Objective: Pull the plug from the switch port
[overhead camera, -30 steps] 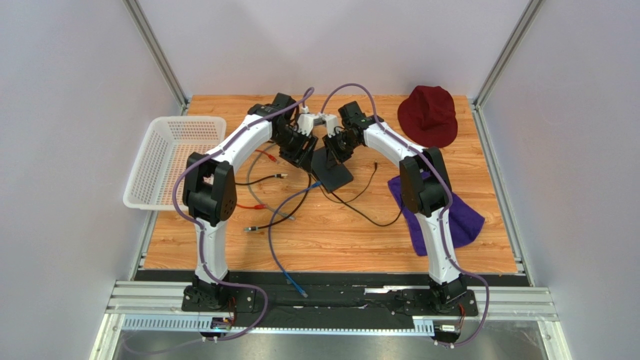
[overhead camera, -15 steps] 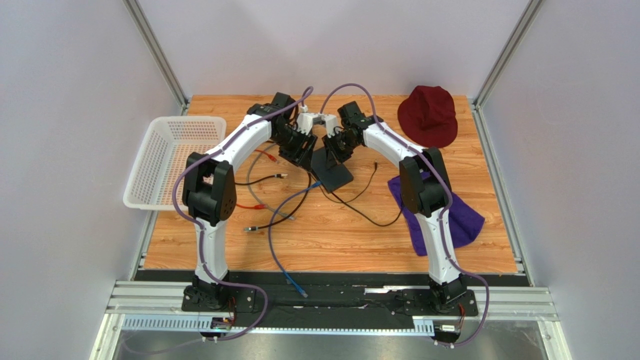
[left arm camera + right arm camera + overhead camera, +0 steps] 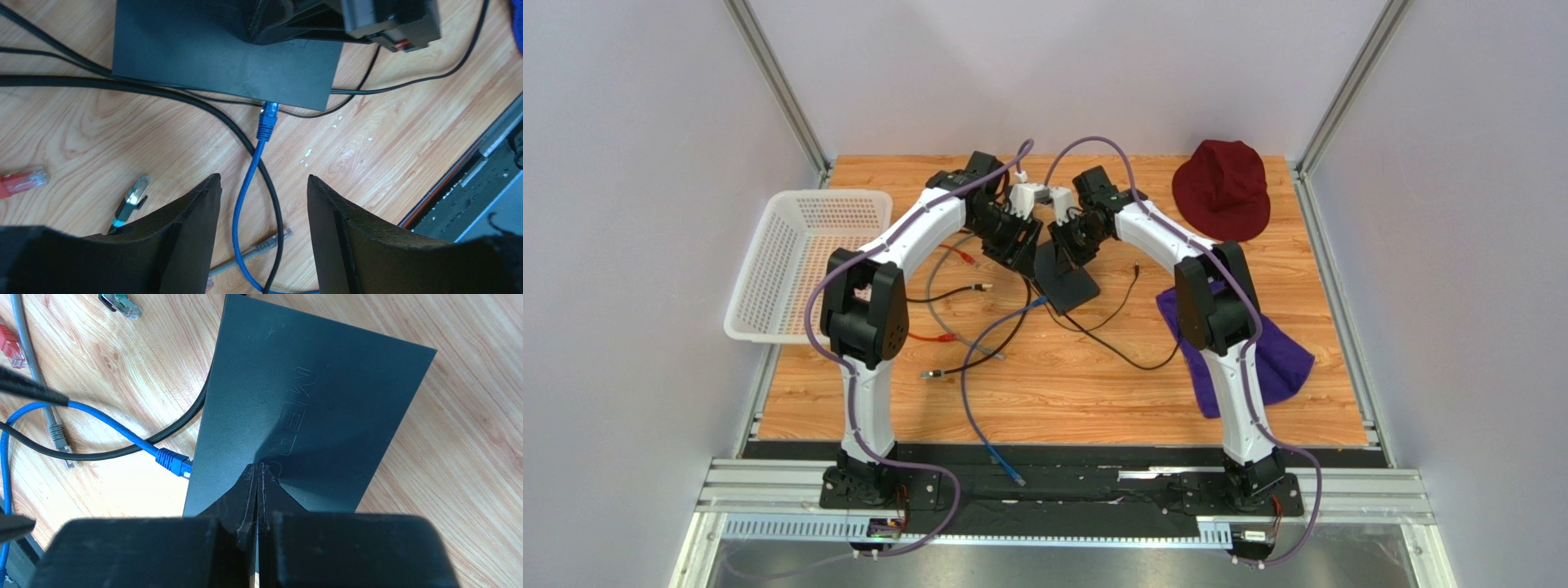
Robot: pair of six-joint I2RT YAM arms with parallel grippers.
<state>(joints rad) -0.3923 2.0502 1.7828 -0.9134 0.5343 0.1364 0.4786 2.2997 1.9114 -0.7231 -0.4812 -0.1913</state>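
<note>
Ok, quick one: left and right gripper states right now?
Left gripper: open, holding nothing, above the blue cable.
Right gripper: shut, holding nothing, tips over the black box.

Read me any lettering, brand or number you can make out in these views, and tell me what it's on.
"MERC": embossed tone-on-tone letters on the top face of the black switch. The word carries on under the right gripper, so the rest is hidden.
Left wrist view: no readable text.
Top external view: nothing large enough to read.
</note>
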